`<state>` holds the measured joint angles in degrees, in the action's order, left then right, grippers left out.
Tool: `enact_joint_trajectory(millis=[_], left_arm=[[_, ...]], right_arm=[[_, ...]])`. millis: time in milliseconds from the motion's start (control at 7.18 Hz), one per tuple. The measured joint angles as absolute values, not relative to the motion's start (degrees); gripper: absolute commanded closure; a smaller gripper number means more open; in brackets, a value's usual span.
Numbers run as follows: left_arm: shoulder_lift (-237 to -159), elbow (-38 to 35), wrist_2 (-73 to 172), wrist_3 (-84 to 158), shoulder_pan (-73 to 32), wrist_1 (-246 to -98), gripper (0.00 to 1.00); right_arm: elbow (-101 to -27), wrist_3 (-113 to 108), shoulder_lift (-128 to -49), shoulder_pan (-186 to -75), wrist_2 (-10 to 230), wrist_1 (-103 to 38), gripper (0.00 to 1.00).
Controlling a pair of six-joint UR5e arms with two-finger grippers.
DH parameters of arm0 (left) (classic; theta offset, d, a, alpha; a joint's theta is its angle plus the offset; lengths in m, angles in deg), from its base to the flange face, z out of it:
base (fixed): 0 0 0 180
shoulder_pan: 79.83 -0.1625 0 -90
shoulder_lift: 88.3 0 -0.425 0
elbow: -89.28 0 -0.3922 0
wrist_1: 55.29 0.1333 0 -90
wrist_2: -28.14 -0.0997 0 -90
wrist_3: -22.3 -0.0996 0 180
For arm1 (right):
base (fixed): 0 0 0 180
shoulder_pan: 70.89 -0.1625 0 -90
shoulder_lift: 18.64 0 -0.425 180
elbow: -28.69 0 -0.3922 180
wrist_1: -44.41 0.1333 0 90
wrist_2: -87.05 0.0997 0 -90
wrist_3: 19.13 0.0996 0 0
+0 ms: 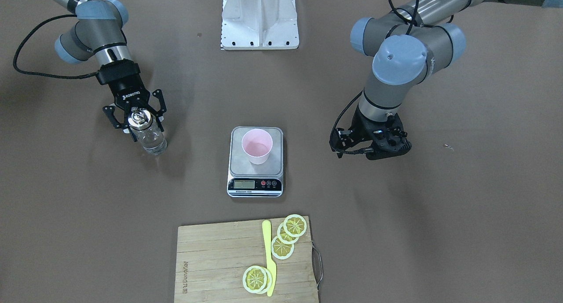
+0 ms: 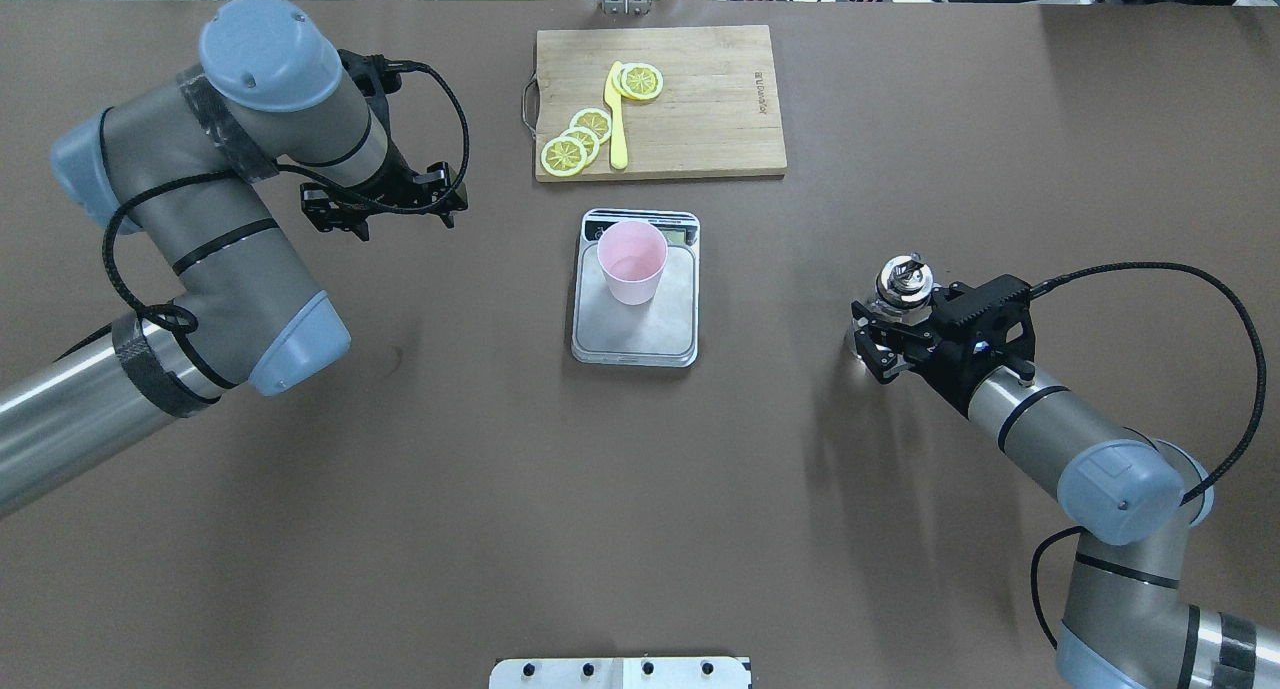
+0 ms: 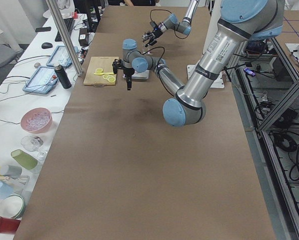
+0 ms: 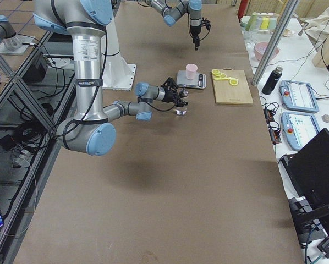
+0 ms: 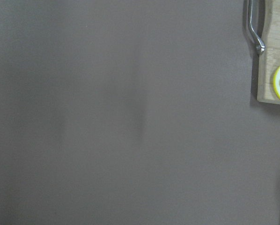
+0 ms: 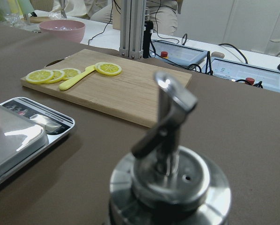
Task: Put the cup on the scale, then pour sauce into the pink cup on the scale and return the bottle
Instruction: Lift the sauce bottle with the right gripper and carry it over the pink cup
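Observation:
The pale pink cup [image 1: 257,147] stands upright on the grey scale [image 1: 273,164], display side away from the robot. The cup [image 2: 632,262] and scale [image 2: 640,331] are mid-table in the overhead view. The clear glass bottle [image 1: 149,136] with its metal pour spout [image 2: 903,279] stands on the table to the robot's right of the scale. My right gripper [image 1: 145,129] is around it, fingers against its sides. The spout shows in the lower middle of the right wrist view [image 6: 170,178]. My left gripper [image 2: 385,207] points down over bare table; its fingertips are hidden under the wrist.
A wooden cutting board [image 2: 700,119] with lemon slices [image 2: 575,147] and a yellow knife [image 2: 617,119] lies beyond the scale. Its handle corner shows in the left wrist view [image 5: 271,51]. The white robot base [image 1: 259,19] is at the near edge.

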<state>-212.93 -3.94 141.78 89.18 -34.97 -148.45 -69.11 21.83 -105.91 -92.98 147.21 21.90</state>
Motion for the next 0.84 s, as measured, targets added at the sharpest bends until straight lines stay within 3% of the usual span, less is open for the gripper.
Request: enact_joint_trajectory(millis=[418,836], left_arm=[[-212.9,-4.1,142.0,86.7,-33.0,-148.5,0.01],[-208.4,-6.2,141.8,78.4,-29.8,-148.4,0.01]], right_arm=[[-71.5,19.9,-103.0,-98.8,152.4,15.6,1.0],[-78.6,12.9,-97.1,-102.6,154.4,-3.4,1.0]])
